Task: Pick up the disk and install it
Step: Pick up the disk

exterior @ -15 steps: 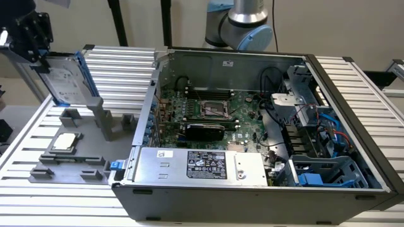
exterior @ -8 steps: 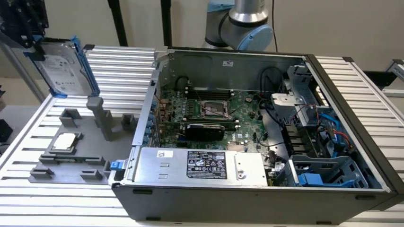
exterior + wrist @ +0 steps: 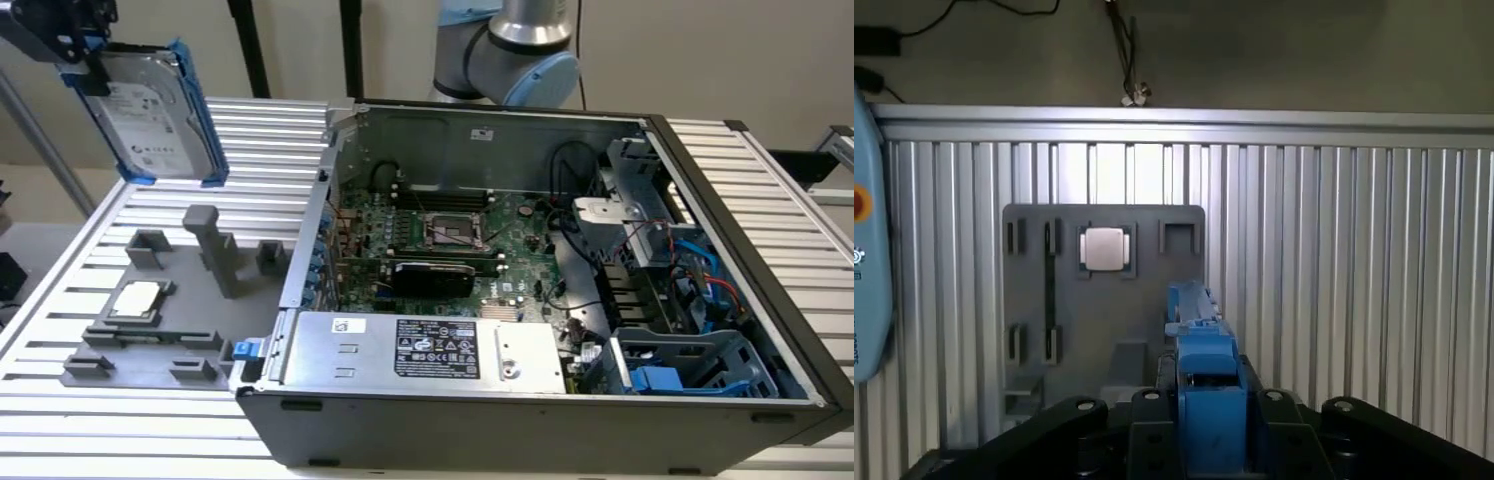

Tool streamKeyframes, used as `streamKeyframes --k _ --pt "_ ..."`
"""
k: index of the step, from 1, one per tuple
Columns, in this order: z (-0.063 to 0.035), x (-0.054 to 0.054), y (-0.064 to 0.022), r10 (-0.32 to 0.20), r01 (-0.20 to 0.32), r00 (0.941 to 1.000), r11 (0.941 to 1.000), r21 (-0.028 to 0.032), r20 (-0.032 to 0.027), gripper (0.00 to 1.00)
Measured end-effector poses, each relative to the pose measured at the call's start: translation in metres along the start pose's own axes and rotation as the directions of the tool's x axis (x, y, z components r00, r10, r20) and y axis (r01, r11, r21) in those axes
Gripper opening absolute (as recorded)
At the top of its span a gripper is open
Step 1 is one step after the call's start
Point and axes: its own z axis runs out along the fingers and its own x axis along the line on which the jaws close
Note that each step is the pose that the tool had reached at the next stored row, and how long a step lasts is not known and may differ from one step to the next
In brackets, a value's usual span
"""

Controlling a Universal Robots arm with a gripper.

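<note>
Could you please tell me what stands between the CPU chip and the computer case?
In the exterior view, upright posts of the grey tray stand there.

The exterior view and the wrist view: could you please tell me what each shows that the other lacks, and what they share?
The exterior view adds the open computer case, its motherboard and power supply, and the white label on the disk. The wrist view adds wall cables and a pale blue device. Both share the disk held in the jaws, the slatted table, the grey fixture and its chip.
</note>
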Motion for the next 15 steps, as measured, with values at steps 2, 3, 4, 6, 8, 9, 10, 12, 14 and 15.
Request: streamKeyframes --k 2,3,4,6,8,9,10,12,14,15 --pt "-0.0092 0.000 -0.0089 0.000 0.000 1.0000 1.0000 -0.0001 0.0009 0.00" --pt "-0.0140 0.001 -0.0134 0.000 0.000 1.0000 1.0000 -0.0003 0.0012 0.00" --pt "-0.0188 0.002 -0.0180 0.000 0.000 1.0000 1.0000 -0.0003 0.0017 0.00" --pt "-0.0272 0.003 -0.0266 0.000 0.000 1.0000 1.0000 -0.0006 0.0020 0.00" --pt "-0.0340 0.006 -0.0358 0.000 0.000 1.0000 1.0000 -0.0007 0.0022 0.00" --pt "-0.0371 0.007 -0.0402 0.000 0.000 1.0000 1.0000 -0.0009 0.0021 0.00" --pt "-0.0402 0.008 -0.0447 0.000 0.000 1.0000 1.0000 -0.0009 0.0020 0.00" --pt "-0.0463 0.011 -0.0539 0.000 0.000 1.0000 1.0000 -0.0008 0.0021 0.00" --pt "-0.0522 0.014 -0.0628 0.000 0.000 1.0000 1.0000 -0.0012 0.0020 0.00" --pt "-0.0550 0.015 -0.0674 0.000 0.000 1.0000 1.0000 -0.0011 0.0021 0.00"
